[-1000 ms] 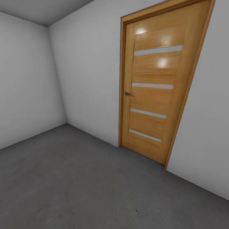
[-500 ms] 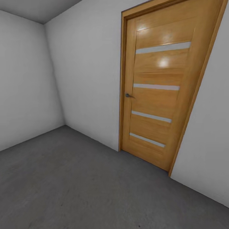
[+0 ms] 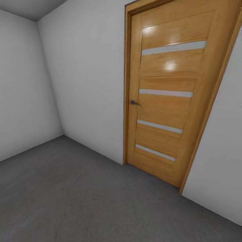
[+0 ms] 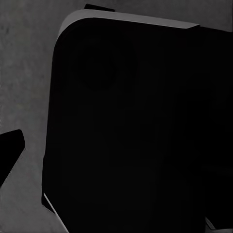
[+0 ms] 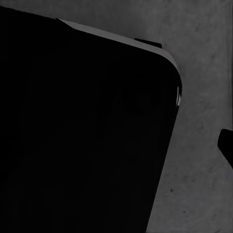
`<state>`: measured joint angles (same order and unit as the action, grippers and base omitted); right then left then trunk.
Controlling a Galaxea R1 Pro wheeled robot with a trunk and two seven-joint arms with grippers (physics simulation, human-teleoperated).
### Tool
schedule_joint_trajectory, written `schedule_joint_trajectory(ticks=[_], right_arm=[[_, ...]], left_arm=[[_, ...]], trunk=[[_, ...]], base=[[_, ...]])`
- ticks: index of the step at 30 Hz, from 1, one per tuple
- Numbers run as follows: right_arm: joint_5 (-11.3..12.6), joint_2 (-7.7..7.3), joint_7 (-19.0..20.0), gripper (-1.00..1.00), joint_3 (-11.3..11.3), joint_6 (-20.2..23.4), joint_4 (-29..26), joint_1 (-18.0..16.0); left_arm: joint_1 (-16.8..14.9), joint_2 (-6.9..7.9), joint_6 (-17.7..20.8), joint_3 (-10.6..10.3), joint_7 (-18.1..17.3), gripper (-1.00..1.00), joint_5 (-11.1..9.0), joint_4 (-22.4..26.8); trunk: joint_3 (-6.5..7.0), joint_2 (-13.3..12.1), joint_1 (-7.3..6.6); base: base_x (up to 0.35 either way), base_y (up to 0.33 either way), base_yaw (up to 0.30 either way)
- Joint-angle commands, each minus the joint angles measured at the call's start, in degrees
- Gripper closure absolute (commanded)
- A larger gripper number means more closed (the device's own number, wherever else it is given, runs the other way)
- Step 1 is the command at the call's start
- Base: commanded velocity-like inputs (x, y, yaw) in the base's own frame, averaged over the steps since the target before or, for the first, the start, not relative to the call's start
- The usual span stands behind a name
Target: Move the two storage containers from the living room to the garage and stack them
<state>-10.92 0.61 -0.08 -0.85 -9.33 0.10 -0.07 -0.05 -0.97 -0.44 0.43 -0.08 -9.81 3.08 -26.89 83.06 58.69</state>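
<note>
I am in the garage, facing a corner of plain white walls (image 3: 87, 77). The floor (image 3: 67, 195) is rough, mottled dark grey concrete and spreads across the lower half of the head view. In the left wrist view a large black rounded part of my own body (image 4: 136, 131) hangs over the same concrete floor (image 4: 24, 73), and a dark tip (image 4: 9, 150) pokes in at the edge. The right wrist view has a similar black body part (image 5: 82, 131) above the floor (image 5: 204, 87), with another dark tip (image 5: 226, 145) at its edge.
A light-wood door (image 3: 168, 97) with several narrow frosted strips stands shut in the right wall, with a small dark handle (image 3: 134, 102) on its left side. The left wall (image 3: 20, 87) meets the back wall at a corner.
The whole head view has shifted: the camera has moved nearer to the door, which looks larger and sits slightly further left. Nothing in the room itself has moved.
</note>
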Motion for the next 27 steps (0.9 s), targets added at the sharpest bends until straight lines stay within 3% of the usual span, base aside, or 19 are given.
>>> schedule_joint_trajectory(ticks=[1, 21, 27], right_arm=[[-0.2, 0.00, 0.0, -1.00, 0.0, -0.2, 0.0, 0.0], [-0.2, 0.01, 0.0, -1.00, 0.0, -0.2, 0.0, 0.0], [0.0, 0.01, 0.0, -1.00, 0.0, -0.1, 0.0, 0.0]], left_arm=[[0.0, 0.00, -0.1, 0.0, 0.0, -1.00, -0.4, 0.0], [0.0, 0.00, -0.1, 0.0, 0.0, -1.00, -0.4, 0.0], [0.0, 0.00, -0.1, 0.1, 0.0, -1.00, -0.4, 0.0]], trunk=[[-0.04, 0.0, 0.03], [-0.04, 0.0, 0.03], [-0.04, 0.0, 0.03]], base=[[0.322, 0.000, -0.221], [0.322, 0.010, -0.255], [0.321, 0.135, -0.115]])
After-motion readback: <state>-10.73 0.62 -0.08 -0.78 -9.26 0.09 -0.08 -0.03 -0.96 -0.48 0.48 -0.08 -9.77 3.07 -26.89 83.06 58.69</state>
